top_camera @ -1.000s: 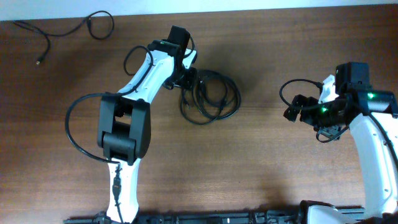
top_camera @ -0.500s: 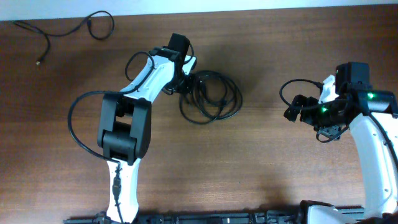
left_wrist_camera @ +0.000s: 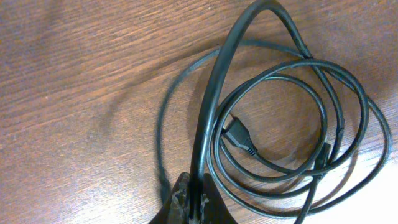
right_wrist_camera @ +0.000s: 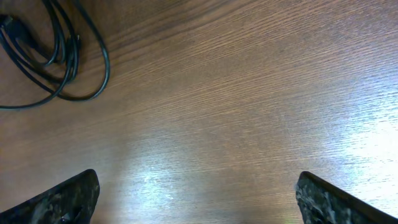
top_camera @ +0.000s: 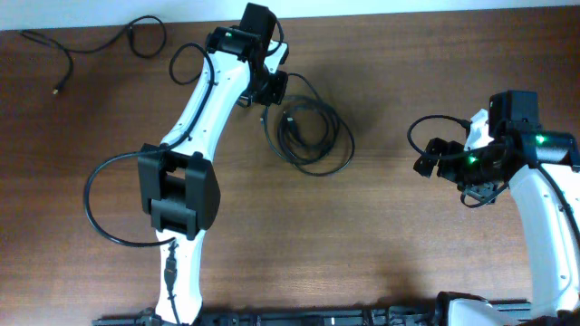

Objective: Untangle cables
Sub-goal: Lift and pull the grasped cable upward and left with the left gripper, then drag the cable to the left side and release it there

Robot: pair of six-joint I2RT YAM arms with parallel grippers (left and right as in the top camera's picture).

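A coiled bundle of black cables [top_camera: 313, 136] lies on the wooden table at centre. My left gripper [top_camera: 272, 93] is at the bundle's upper left, shut on one cable strand [left_wrist_camera: 208, 124] that rises from the coil to the jaws [left_wrist_camera: 194, 202]. A small plug end [left_wrist_camera: 238, 134] lies inside the loops. A separate loose black cable [top_camera: 100, 41] lies at the far left back of the table. My right gripper [top_camera: 426, 161] is open and empty [right_wrist_camera: 198, 193], well to the right of the bundle, whose edge shows in the right wrist view [right_wrist_camera: 56, 56].
The brown wooden table [top_camera: 390, 244] ends at a pale back edge [top_camera: 408, 7]. The arms' own black wires loop beside each arm.
My left gripper has moved up and shut on the cable strand. The right arm has not moved.
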